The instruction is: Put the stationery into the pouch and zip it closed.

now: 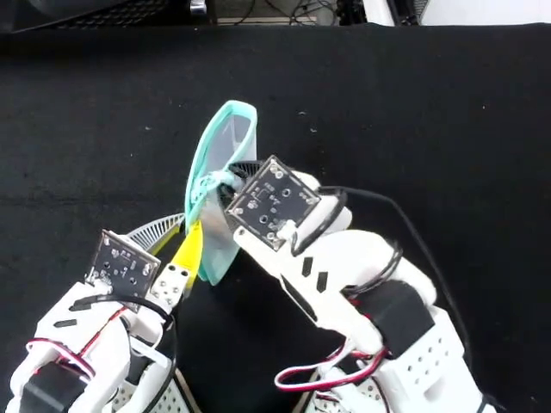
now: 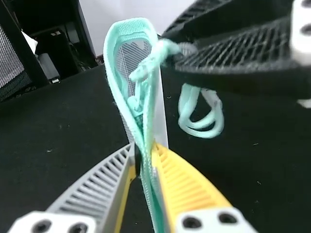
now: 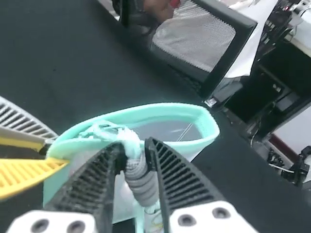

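Note:
A translucent pouch (image 1: 222,163) with a teal zip band is held up off the black table between both arms. My left gripper (image 1: 191,234), with one grey and one yellow finger, is shut on the pouch's near end (image 2: 146,145). In the left wrist view the pouch (image 2: 127,68) stands on edge, its mouth open at the far end. My right gripper (image 3: 132,145), black-fingered, is shut on the grey zipper pull (image 3: 138,177) with its teal cord (image 2: 199,116), close to the left gripper's end. In the high view the right gripper (image 1: 225,185) sits over the pouch's middle.
The black cloth-covered table (image 1: 413,112) stretches open on all sides of the arms. A mesh office chair (image 3: 194,34) and dark furniture stand beyond the table's far edge. A black cable (image 1: 405,215) loops off the right arm.

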`<state>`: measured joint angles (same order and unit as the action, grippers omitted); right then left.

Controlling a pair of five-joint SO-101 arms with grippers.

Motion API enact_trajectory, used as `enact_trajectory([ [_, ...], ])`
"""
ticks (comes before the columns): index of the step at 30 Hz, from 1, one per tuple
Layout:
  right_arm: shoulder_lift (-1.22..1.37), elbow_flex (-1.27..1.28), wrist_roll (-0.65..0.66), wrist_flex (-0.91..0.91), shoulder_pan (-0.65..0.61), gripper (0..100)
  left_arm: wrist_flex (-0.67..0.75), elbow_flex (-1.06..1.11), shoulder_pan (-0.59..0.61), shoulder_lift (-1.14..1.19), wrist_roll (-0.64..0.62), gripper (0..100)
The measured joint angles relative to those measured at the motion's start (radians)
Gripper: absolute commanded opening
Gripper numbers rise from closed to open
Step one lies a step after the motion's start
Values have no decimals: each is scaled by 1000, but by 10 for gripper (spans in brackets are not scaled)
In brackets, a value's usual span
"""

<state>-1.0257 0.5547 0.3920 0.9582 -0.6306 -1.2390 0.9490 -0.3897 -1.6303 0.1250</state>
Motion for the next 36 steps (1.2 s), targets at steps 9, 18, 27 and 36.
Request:
enact_trajectory([
  [9,0,-15,0,-6,12,14,-6,2,-5,0,0,51],
  [18,0,-15,0,-3,12,14,-6,2,-5,0,0,51],
  [27,2,61,-74,-130,52,12,-6,2,-6,0,0,31],
  [36,-2,66,-87,-199,181,12,-23,25,0,17,0,30],
])
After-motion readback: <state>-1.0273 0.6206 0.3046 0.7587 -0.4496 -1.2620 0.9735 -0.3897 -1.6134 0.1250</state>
